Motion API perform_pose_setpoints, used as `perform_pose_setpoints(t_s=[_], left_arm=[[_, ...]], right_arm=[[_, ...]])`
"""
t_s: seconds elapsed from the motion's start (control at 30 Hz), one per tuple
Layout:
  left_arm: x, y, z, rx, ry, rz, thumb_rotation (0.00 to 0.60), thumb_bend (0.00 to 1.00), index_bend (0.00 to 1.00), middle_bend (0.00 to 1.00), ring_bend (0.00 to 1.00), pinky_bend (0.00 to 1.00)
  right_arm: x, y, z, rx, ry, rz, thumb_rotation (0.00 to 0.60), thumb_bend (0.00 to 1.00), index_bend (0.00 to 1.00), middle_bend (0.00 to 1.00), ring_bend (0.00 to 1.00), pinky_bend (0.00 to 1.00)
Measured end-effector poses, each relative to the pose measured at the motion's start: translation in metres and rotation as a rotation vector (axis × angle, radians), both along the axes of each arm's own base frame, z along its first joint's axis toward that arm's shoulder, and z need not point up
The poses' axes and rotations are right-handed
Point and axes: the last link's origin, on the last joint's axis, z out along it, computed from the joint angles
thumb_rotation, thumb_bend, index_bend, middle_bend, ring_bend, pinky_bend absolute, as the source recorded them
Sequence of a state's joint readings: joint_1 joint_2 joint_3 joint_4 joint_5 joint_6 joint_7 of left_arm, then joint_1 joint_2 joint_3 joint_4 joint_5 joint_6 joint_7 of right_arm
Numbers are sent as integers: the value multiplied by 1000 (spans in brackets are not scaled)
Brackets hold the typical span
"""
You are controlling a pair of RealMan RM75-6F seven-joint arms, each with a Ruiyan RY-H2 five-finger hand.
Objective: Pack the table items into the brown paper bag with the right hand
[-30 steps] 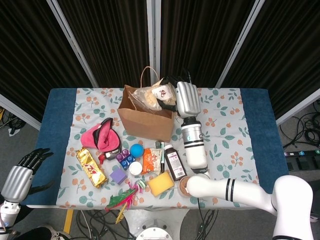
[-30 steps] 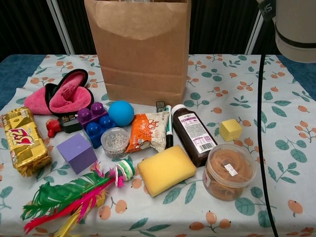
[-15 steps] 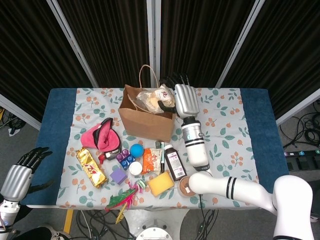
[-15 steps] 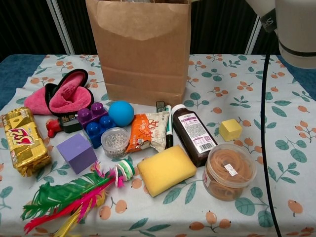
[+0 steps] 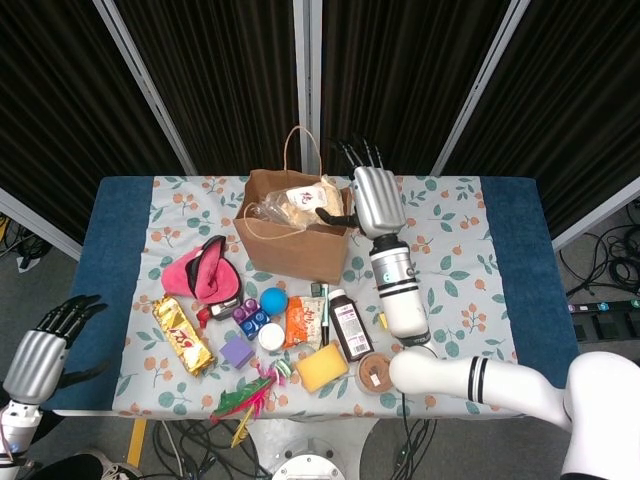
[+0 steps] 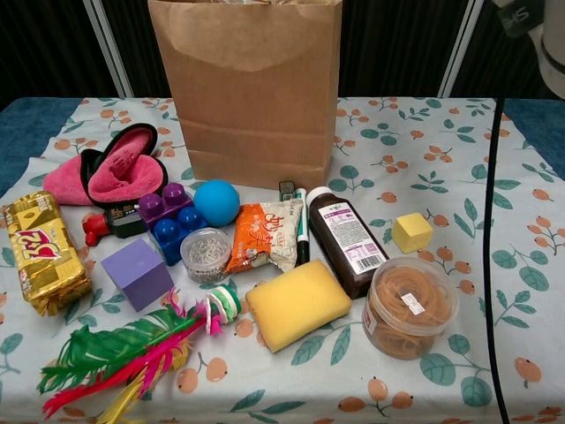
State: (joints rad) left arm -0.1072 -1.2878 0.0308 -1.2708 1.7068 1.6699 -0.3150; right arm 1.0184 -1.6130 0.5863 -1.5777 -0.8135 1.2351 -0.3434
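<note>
Each robot hand (image 5: 372,195) has a silver back, black fingers, on white black-banded arms.

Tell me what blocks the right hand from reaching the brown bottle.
Nothing visible blocks it. The right hand is above the bag's right edge, and the bottle lies flat in front of the bag, uncovered, with a pen alongside it.

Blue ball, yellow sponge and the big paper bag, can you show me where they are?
blue ball (image 6: 216,202), chest view, middle of its round front.
yellow sponge (image 6: 297,303), chest view, centre of its top face.
brown paper bag (image 6: 252,106), chest view, flat front wall.
</note>
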Motion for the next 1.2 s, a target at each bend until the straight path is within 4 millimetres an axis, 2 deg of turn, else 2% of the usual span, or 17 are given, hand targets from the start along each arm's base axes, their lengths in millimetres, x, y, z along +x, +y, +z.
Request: perform_pose_setpoints(t_s=[0.2,0.33,0.47,0.8,0.97,1.2], left_arm=[[1,-2,-2,-8,-3,2,600,113,263,266,174,251],[-1,-2,0,-3,-4,8,600,113,262,266,174,252],[-1,-1,1,-4,-4,8,600,113,263,266,174,252],[-5,5,2,5,-13,21,600,114,263,266,174,252],[-8,8,3,7,-16,28,600,113,263,266,174,252],[-11,9,4,11,-20,34,600,113,263,266,174,252]], right_arm=[[-15,-1,10,-40,-5,-31,600,80,135,195,11,0],[-16,0,8,-2,-26,-34,600,44,136,224,68,0],[-18,0,3,24,-34,-51,600,68,137,220,62,0],[2,-20,1,-126,156,-51,600,118,88,170,2,0],[0,-28,-16,-133,257,-73,600,120,47,147,0,0],[-9,-27,-63,-72,381,-92,600,122,25,132,0,0]])
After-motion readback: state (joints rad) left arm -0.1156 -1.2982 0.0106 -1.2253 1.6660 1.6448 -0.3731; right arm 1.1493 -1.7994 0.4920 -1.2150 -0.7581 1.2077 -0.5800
